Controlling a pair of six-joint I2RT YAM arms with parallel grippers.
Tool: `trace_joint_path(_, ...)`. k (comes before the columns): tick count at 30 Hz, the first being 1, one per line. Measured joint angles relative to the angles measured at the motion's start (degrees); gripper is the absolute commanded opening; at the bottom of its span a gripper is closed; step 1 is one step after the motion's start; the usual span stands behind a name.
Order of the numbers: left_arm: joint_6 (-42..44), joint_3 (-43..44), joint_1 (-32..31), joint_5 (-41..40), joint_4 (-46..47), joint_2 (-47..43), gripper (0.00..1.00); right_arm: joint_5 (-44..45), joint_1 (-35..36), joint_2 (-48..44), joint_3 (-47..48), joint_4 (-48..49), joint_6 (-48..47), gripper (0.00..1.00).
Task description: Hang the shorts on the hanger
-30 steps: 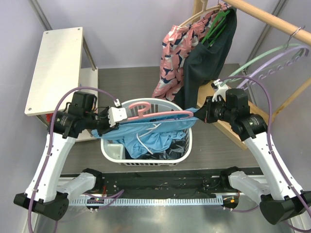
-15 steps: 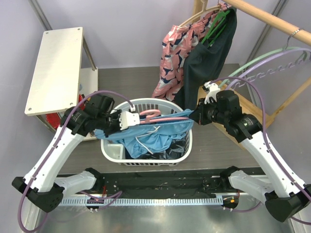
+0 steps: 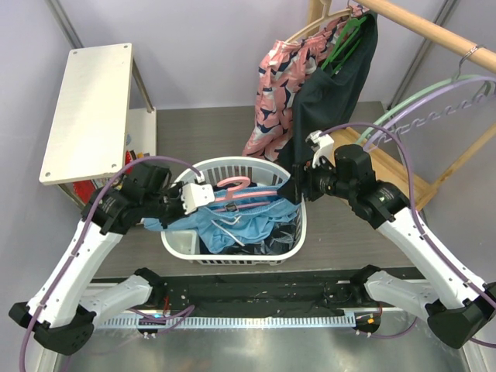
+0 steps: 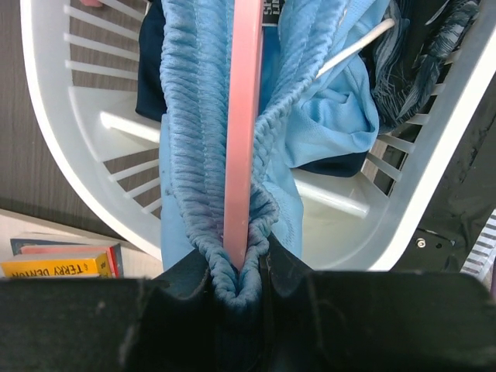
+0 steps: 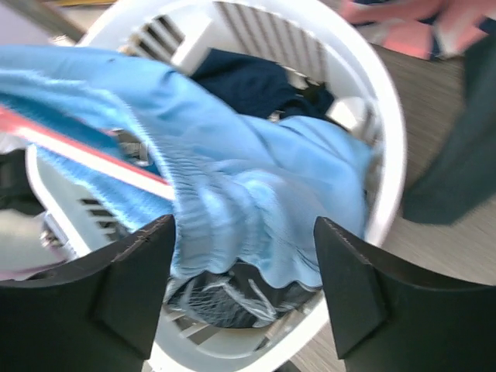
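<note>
The light blue shorts [image 3: 242, 222] hang over the pink hanger [image 3: 246, 193], drooping into the white basket [image 3: 301, 229]. My left gripper [image 3: 201, 197] is shut on the hanger's left end with the bunched waistband around it; its wrist view shows the pink bar [image 4: 242, 116] running between folds of blue fabric [image 4: 194, 116] into the closed left gripper [image 4: 240, 283]. My right gripper [image 3: 292, 190] hovers at the basket's right rim, open, nothing between its fingers. In the right wrist view the shorts [image 5: 232, 170] lie just ahead of the right gripper [image 5: 244, 287], with the hanger [image 5: 101, 159] at the left.
Dark garments [image 5: 248, 85] fill the basket under the shorts. Behind the right arm a wooden rail [image 3: 434, 31] carries a pink patterned garment [image 3: 271, 85], a navy garment [image 3: 329, 101] and a pale green and lavender hanger [image 3: 434, 101]. A white shelf board [image 3: 89, 108] stands at the left.
My right gripper has opened and let go of the shorts' right end. The right arm moved inward, and the hanger with the shorts stayed over the basket.
</note>
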Motion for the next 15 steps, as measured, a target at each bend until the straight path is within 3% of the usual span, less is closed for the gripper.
trace_joint_path(9,-1.46,-0.72,0.20,1.14,0.02,-1.92,0.00,-11.10,6.16,0.57,1.97,2.80,-5.53,0.83)
trace_joint_path(15,-1.84,0.15,0.52,3.80,-0.61,-2.12,0.00,-14.19,11.28,0.94,3.04,3.45,-16.31,0.82)
